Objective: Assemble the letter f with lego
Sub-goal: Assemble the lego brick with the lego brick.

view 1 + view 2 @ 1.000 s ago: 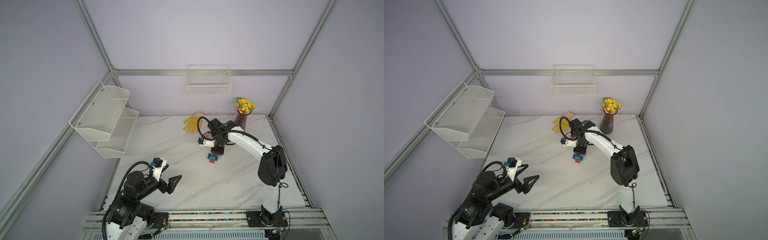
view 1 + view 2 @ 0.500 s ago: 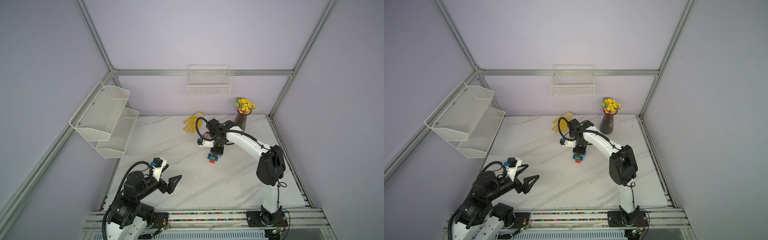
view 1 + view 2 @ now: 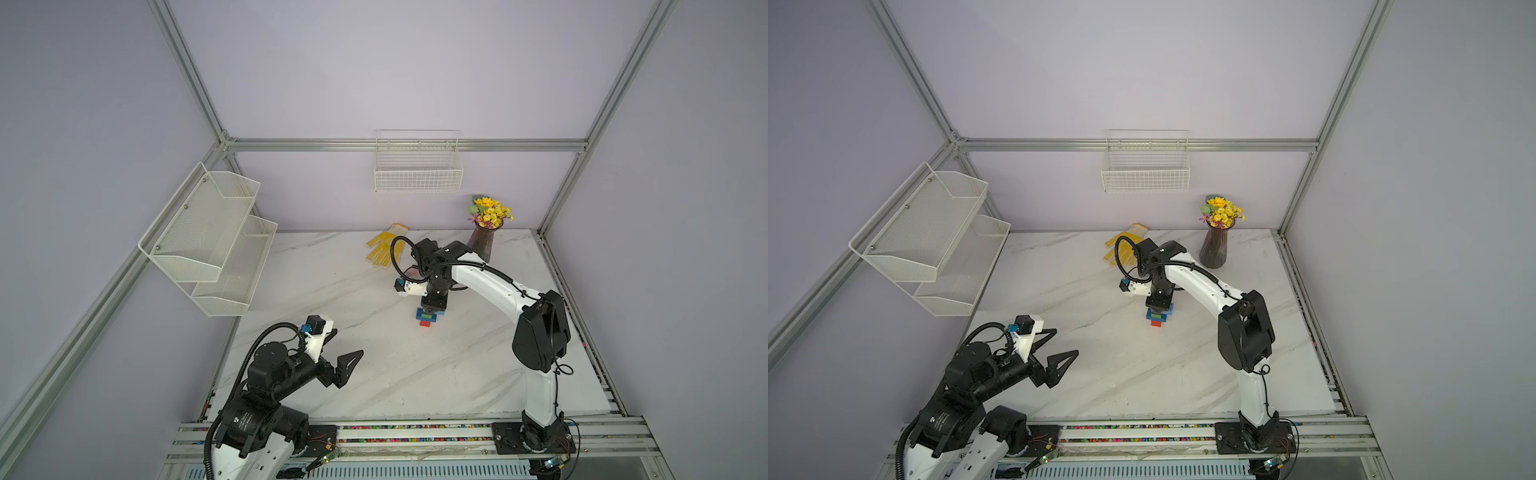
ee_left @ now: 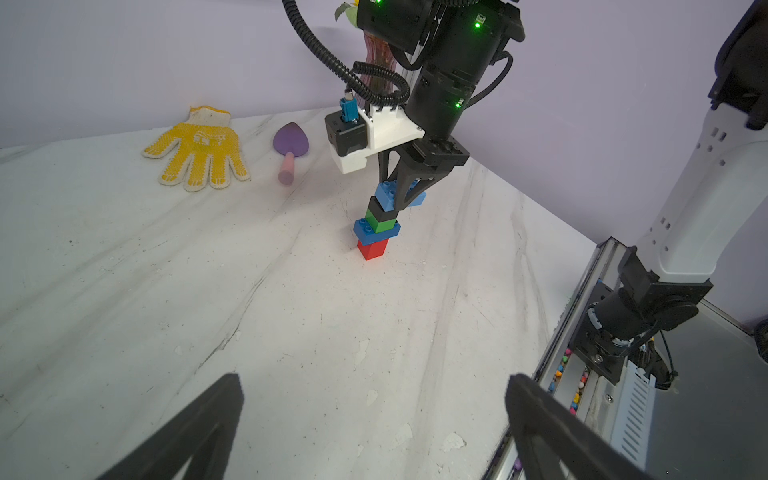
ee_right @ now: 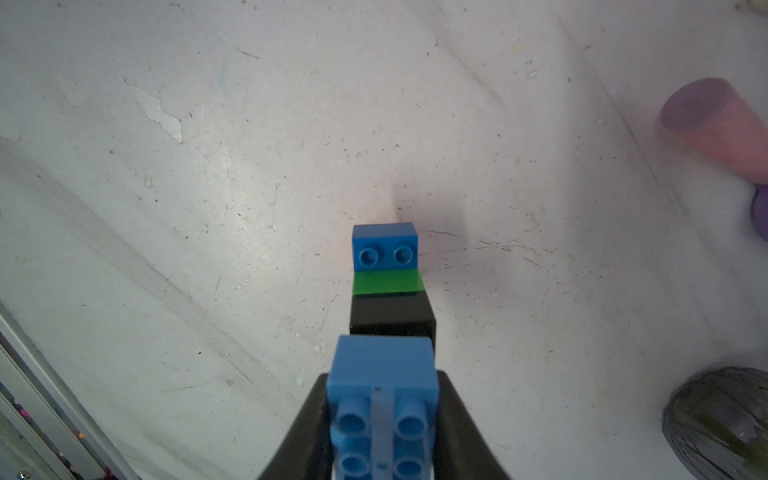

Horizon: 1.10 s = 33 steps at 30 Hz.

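The right gripper (image 4: 406, 195) points straight down and pinches the top bar (image 4: 385, 194), a blue brick, across its width. That bar sits on the black brick (image 4: 380, 208). Below the black brick come the green brick (image 4: 381, 223), the lower bar (image 4: 374, 235) and the red brick (image 4: 372, 249), which stands on the table (image 4: 166, 291).

In both top views the stack (image 3: 427, 319) stands near the middle of the table, directly under this gripper. The left gripper (image 3: 348, 341) hangs wide and empty near the front-left edge, well apart from the stack, so the right arm is plainly the nearer one.

In the right wrist view each bar shows two studs across, so their long axes run parallel. The lower bar has one bare stud row jutting past the green brick. The fingers hide much of the top bar, so I cannot tell whether it juts the same way or whether it is pressed fully home.

The coming move is probably a straight push down, then a release. It depends on the top bar staying square over the black brick and parallel to the lower bar.
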Each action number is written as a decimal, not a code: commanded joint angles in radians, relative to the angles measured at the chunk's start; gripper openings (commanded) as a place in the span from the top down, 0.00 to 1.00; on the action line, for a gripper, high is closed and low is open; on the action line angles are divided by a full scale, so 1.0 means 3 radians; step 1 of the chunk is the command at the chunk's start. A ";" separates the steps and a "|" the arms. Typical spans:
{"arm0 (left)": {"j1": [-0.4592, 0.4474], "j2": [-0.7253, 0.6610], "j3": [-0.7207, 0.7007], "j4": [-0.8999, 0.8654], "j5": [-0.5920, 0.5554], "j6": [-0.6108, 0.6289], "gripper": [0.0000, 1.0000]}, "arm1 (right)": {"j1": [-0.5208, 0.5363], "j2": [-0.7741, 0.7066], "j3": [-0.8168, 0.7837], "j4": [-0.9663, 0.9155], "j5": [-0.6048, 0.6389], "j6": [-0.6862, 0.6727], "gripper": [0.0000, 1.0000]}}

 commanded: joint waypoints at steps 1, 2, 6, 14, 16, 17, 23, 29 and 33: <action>-0.0015 0.0019 0.0006 0.0055 -0.0008 -0.0013 0.00 | 0.0014 0.0151 0.0033 -0.0172 0.0018 0.0018 1.00; -0.0016 0.0019 0.0011 0.0055 -0.0011 -0.0012 0.00 | 0.0014 0.0145 0.0049 -0.0174 0.0022 0.0018 1.00; -0.0018 0.0029 0.0009 0.0054 -0.0008 -0.0018 0.00 | 0.0014 0.0105 0.0119 -0.0175 0.0010 0.0018 1.00; -0.0015 0.0044 0.0010 0.0055 -0.0008 -0.0021 0.00 | 0.0014 0.0057 0.0141 -0.0182 0.0029 0.0008 1.00; -0.0017 0.0041 0.0011 0.0055 -0.0008 -0.0018 0.00 | 0.0014 0.0075 0.0119 -0.0184 0.0033 0.0003 1.00; -0.0016 0.0040 0.0007 0.0055 -0.0010 -0.0017 0.00 | 0.0014 0.0083 0.0109 -0.0183 0.0038 0.0006 1.00; -0.0013 0.0034 0.0005 0.0055 -0.0013 -0.0021 0.00 | 0.0014 0.0139 0.0064 -0.0153 0.0031 0.0009 1.00; -0.0016 0.0017 0.0002 0.0055 -0.0022 -0.0022 0.00 | 0.0014 0.0242 -0.0037 -0.0083 0.0111 0.0016 1.00; -0.0012 0.0018 0.0003 0.0055 -0.0028 -0.0025 0.00 | 0.0014 0.0277 -0.0056 -0.0084 0.0176 0.0015 1.00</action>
